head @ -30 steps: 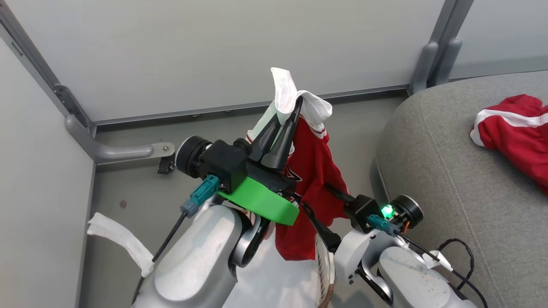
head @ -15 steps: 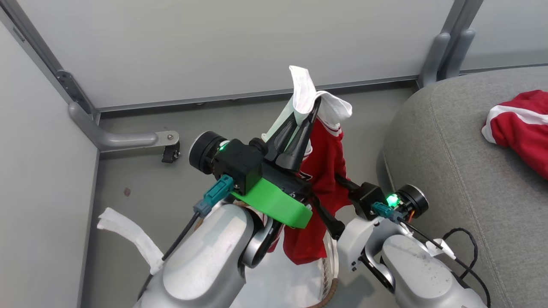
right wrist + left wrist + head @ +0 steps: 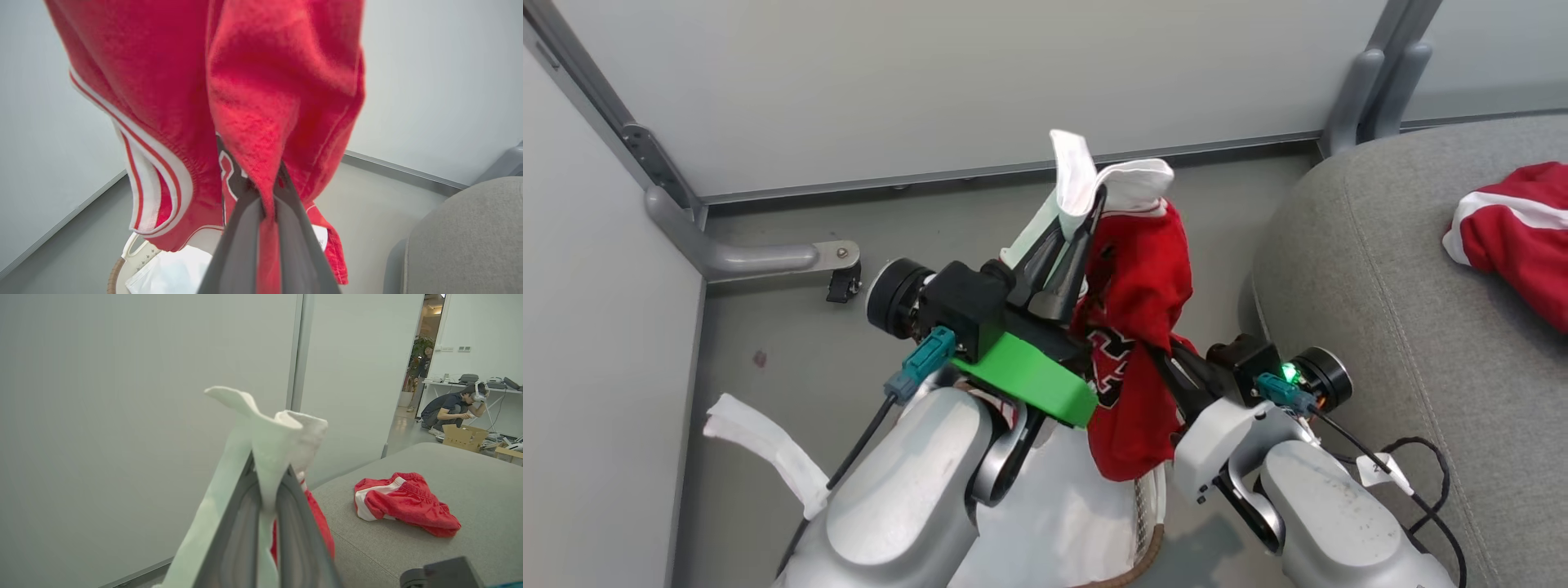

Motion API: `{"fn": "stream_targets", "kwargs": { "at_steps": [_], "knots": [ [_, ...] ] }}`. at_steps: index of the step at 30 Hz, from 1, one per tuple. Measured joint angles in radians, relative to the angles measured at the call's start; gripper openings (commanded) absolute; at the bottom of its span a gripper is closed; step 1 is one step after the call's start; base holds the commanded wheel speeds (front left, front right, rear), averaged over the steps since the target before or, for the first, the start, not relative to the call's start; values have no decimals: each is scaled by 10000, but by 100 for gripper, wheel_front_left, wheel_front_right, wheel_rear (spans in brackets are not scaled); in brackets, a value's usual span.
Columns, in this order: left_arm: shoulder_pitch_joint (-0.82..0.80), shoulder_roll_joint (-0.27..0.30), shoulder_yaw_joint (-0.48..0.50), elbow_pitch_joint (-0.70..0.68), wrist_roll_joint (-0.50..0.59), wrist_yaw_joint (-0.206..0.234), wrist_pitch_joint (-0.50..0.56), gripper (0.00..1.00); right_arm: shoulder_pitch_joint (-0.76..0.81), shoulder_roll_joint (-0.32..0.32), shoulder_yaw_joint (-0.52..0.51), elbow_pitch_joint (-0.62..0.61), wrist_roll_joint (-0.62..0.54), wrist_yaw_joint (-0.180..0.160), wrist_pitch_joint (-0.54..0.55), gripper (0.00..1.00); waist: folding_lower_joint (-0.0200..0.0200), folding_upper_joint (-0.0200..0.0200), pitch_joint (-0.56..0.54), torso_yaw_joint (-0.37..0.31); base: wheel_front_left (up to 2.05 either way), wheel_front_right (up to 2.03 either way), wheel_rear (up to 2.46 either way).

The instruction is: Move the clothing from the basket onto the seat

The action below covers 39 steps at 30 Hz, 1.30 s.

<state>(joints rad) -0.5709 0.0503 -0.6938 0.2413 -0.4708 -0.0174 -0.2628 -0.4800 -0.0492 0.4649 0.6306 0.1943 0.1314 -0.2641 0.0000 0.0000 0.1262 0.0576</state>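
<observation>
seat [image 3: 1380,286]: 1
red garments: 2, shorts [image 3: 1519,245] on the seat, jersey [image 3: 1143,278] left of it
basket [image 3: 1150,510]: 1, left of the seat
grippers: 2, left gripper [image 3: 1094,200], right gripper [image 3: 267,196]
people [image 3: 449,410]: 2, beyond the seat

Pale partition walls [image 3: 947,82] meet a grey floor [image 3: 768,327], braced by a grey metal foot [image 3: 756,260]; far off, a person [image 3: 447,410] crouches beside a cardboard box [image 3: 463,437]

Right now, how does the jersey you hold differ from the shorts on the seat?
The jersey hangs over the basket, pinched by the left gripper and right gripper; the shorts lie crumpled on the seat. The jersey shows black lettering; the shorts a white stripe. Both are red.
</observation>
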Motion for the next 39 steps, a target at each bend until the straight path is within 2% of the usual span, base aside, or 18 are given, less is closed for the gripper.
{"fn": "stream_targets", "kwargs": {
  "at_steps": [10,16,31,39],
  "knots": [
    [795,-2,1020,1511,817,-284,-12,100,938,-4,-955,-2111,228,0,2,0,0,0,58,-786,0,0,0],
    [1351,0,1785,1820,1275,-508,-12,100,1272,-4,-1348,-3160,560,0,0,0,0,0,114,-1529,0,0,0],
    [2436,23,2964,1632,2182,-984,-12,100,1808,-10,-2107,-4564,880,0,2,0,1,0,232,-4248,0,0,0],
    [2513,-8,2520,1835,2253,-1099,-12,100,2078,-29,-3041,-5386,738,-2,0,0,0,1,274,-5597,0,0,0]
  ]
}}
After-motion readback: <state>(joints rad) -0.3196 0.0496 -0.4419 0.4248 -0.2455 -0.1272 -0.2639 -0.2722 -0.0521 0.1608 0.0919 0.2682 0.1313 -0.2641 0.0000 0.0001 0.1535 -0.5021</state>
